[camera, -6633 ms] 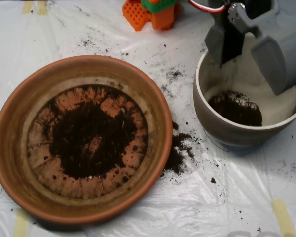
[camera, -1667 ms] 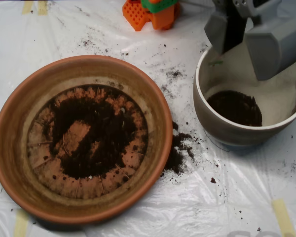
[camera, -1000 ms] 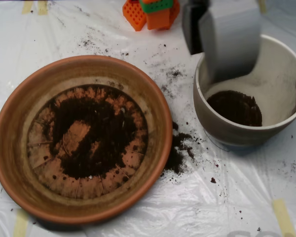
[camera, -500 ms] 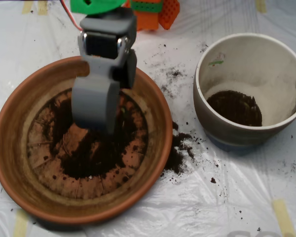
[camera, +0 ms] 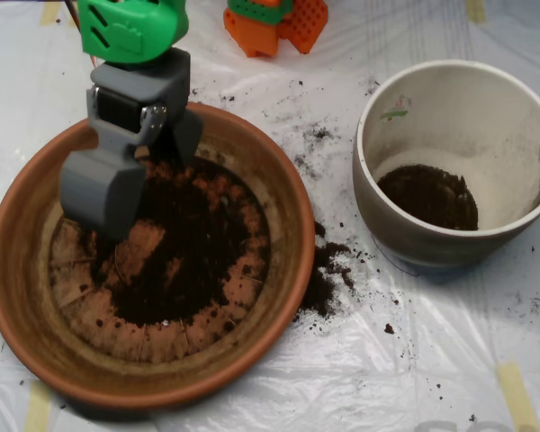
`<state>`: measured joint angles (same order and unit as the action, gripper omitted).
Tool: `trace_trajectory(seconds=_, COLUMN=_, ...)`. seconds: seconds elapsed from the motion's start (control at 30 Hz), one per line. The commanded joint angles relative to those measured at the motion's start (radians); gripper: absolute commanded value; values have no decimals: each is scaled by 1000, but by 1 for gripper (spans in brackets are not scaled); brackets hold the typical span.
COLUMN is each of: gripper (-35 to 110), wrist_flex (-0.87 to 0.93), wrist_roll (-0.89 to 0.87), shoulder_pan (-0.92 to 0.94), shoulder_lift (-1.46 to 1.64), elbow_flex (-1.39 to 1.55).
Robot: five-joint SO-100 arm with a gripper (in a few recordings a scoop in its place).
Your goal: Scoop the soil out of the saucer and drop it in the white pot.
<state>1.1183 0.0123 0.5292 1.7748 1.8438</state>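
The terracotta saucer [camera: 36, 270] fills the left of the overhead view. Dark soil [camera: 184, 261] lies across its ridged base, with bare orange patches showing through. My grey scoop [camera: 147, 193] hangs over the saucer's upper left, its two shells spread open: the large one on the left, the smaller dark one on the right. No soil shows between the shells. At the right stands the white pot [camera: 405, 236], with a dark soil heap [camera: 427, 196] at its bottom and a small green mark by its far rim.
Spilled soil [camera: 328, 270] lies on the white plastic sheet between saucer and pot, and finer crumbs are scattered above. Orange robot parts [camera: 274, 22] sit at the top edge. The green arm housing [camera: 130, 27] rises above the scoop.
The scoop has left the pot and swung left across the table to the saucer. In the last half second it shifted further left over the saucer's upper left. Soil looks unchanged.
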Motion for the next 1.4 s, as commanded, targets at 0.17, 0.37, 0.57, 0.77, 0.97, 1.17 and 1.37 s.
trace_trajectory(seconds=0.17, gripper=42, wrist_flex=-78, wrist_roll=71, shoulder_pan=-2, shoulder_lift=135, elbow_flex=126)
trace_trajectory(seconds=0.37, gripper=43, wrist_flex=-126, wrist_roll=109, shoulder_pan=-32, shoulder_lift=104, elbow_flex=207)
trace_trajectory(seconds=0.57, gripper=43, wrist_flex=-173, wrist_roll=173, shoulder_pan=-74, shoulder_lift=21, elbow_flex=213)
trace_trajectory(seconds=0.77, gripper=42, wrist_flex=-147, wrist_roll=276, shoulder_pan=-158, shoulder_lift=-72, elbow_flex=150)
trace_trajectory(seconds=0.97, gripper=41, wrist_flex=-37, wrist_roll=322, shoulder_pan=-201, shoulder_lift=-224, elbow_flex=-44)
trace_trajectory(seconds=1.17, gripper=40, wrist_flex=23, wrist_roll=328, shoulder_pan=-192, shoulder_lift=-382, elbow_flex=-238)
trace_trajectory(seconds=1.37, gripper=38, wrist_flex=-55, wrist_roll=380, shoulder_pan=-186, shoulder_lift=-367, elbow_flex=-129)
